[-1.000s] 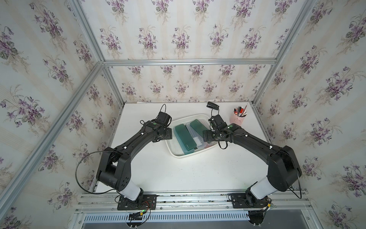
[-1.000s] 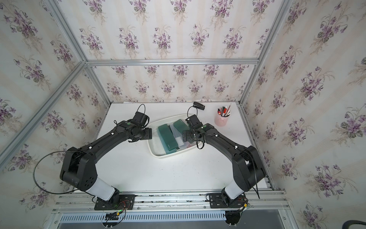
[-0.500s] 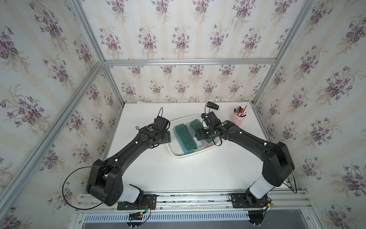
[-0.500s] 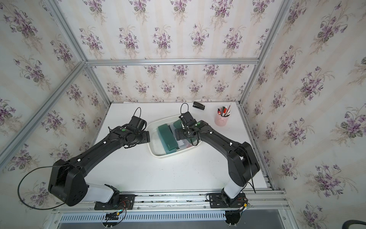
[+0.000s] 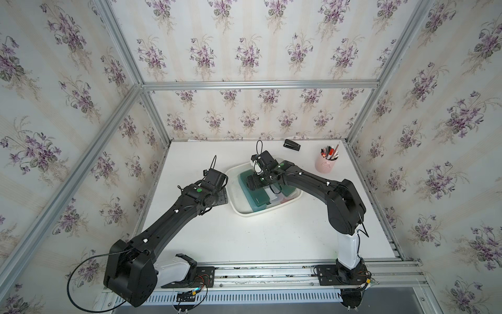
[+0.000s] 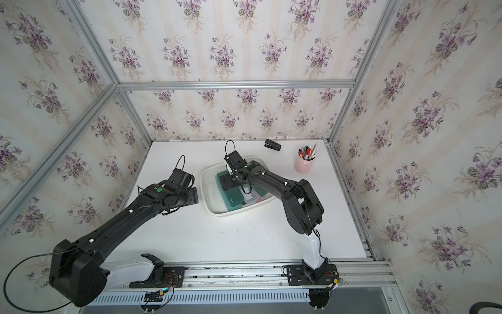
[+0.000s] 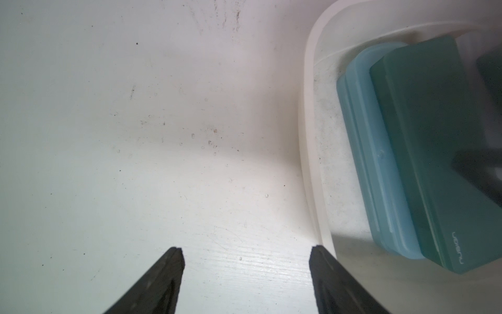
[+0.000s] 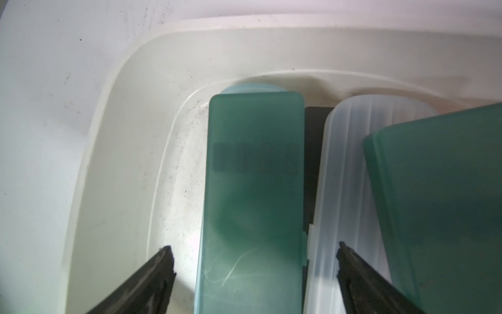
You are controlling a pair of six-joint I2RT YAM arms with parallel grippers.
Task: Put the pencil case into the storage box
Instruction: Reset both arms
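The storage box [image 5: 260,213] [image 6: 231,213], a shallow white tub, stands mid-table and holds several pencil cases. A dark green pencil case [image 5: 256,197] [image 8: 252,176] lies on a light blue case [image 7: 361,149] in the box's left part. A translucent white case [image 8: 350,190] and another green case [image 8: 434,204] lie beside it. My right gripper [image 5: 251,187] [image 8: 255,252] hovers open over the first green case, a finger on either side with gaps, touching nothing. My left gripper [image 5: 221,194] [image 7: 245,252] is open and empty over bare table, just outside the box's left rim [image 7: 307,136].
A pink pen cup [image 5: 326,164] with pens stands at the back right, and a black stapler [image 5: 292,145] lies by the back wall. Flowered walls with aluminium posts close in the table on three sides.
My right gripper has swung left across the box, from its right side to above the left green case. My left gripper has drawn back a little from the box.
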